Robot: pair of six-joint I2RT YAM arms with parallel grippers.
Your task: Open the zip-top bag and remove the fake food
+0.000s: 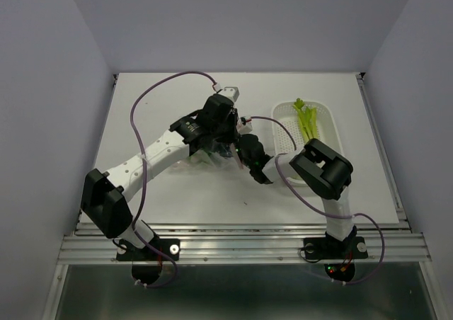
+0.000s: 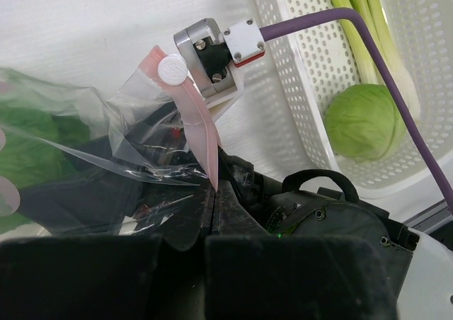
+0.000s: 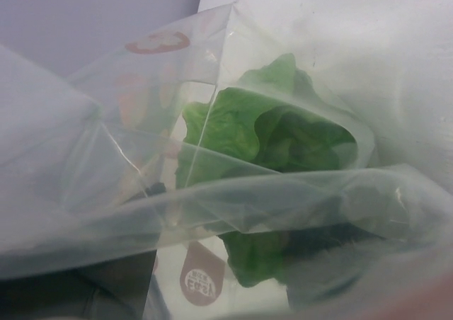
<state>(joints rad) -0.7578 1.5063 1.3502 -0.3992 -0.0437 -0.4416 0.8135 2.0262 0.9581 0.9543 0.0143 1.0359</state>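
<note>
The zip-top bag [image 2: 134, 97] is clear, crinkly film with a pink zip strip [image 2: 198, 132] along its mouth, lying mid-table [image 1: 191, 200] just left of the white perforated basket [image 2: 283, 86]. Through its glossy folds shows one piece of the fake food, a ruffled leafy green piece [image 3: 283, 132], its lower part blurred by layered plastic. Faint pinkish round prints mark the film, and their lettering is too smeared to read. The left gripper [image 2: 216, 203] has its black fingers pressed together on the zip strip. The right gripper [image 1: 249, 152] sits at the bag's mouth, its jaws part open. In the basket lie a smooth round cabbage [image 2: 364, 122] and a long pale stalk [image 2: 371, 37], cut off at the frame edge
</note>
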